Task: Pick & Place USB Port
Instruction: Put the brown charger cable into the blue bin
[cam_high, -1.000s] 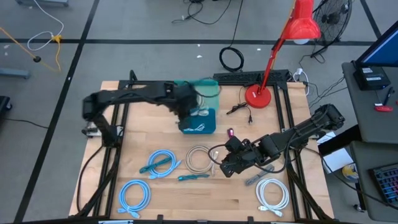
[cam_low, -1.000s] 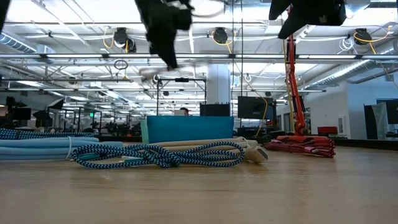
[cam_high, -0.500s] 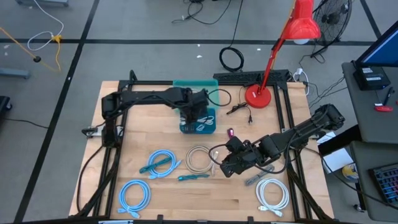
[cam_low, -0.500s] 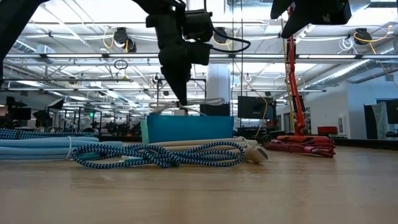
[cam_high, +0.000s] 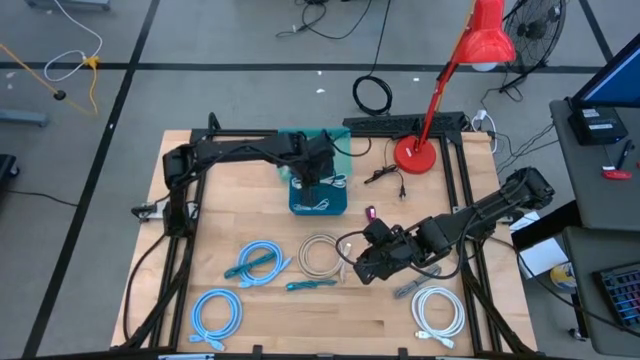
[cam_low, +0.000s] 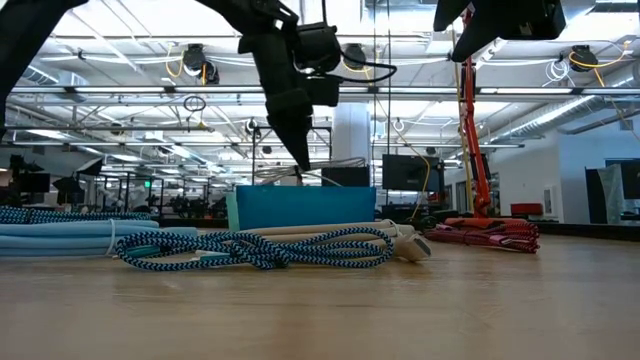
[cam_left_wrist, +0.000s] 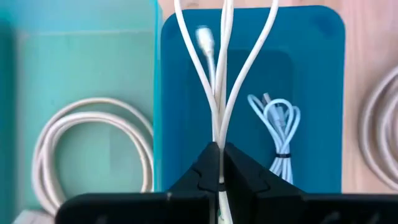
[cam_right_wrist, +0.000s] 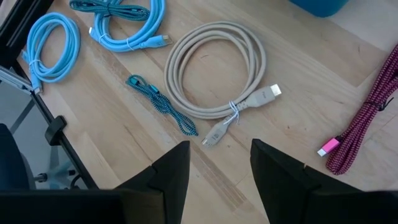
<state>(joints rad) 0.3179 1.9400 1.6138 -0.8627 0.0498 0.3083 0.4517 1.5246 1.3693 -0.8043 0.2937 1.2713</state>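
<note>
My left gripper (cam_high: 314, 176) (cam_left_wrist: 219, 167) stands over the dark blue bin (cam_high: 328, 207) (cam_low: 305, 207), fingers pointing down, shut on a white USB cable (cam_left_wrist: 221, 74). A small bundled pale cable (cam_left_wrist: 280, 124) lies on the blue bin's floor. The teal bin (cam_left_wrist: 81, 68) next to it holds a white coil (cam_left_wrist: 93, 146). My right gripper (cam_high: 362, 265) (cam_right_wrist: 217, 168) hovers open above the table, over a beige coiled cable (cam_right_wrist: 214, 71) and a teal braided cable (cam_right_wrist: 163, 106). My left gripper pinches the white cable's bunched strands (cam_left_wrist: 219, 152) between its two fingers, coming from above and pointing down. The loops fan out below the fingers into the blue bin, with a plug end (cam_left_wrist: 204, 37) hanging among them. Whether the cable touches the bin's floor I cannot tell.
Light blue coils (cam_high: 258, 262) (cam_high: 216, 312) lie at the near left, a white coil (cam_high: 438, 310) at the near right. A maroon braided cable (cam_right_wrist: 367, 118) lies near the right arm. A red lamp base (cam_high: 413, 153) stands at the far right.
My left gripper has come down over the blue bin from higher up, carrying the white cable with it, and has then drifted slightly toward the table's far edge. It has stayed shut. My right arm has kept still.
</note>
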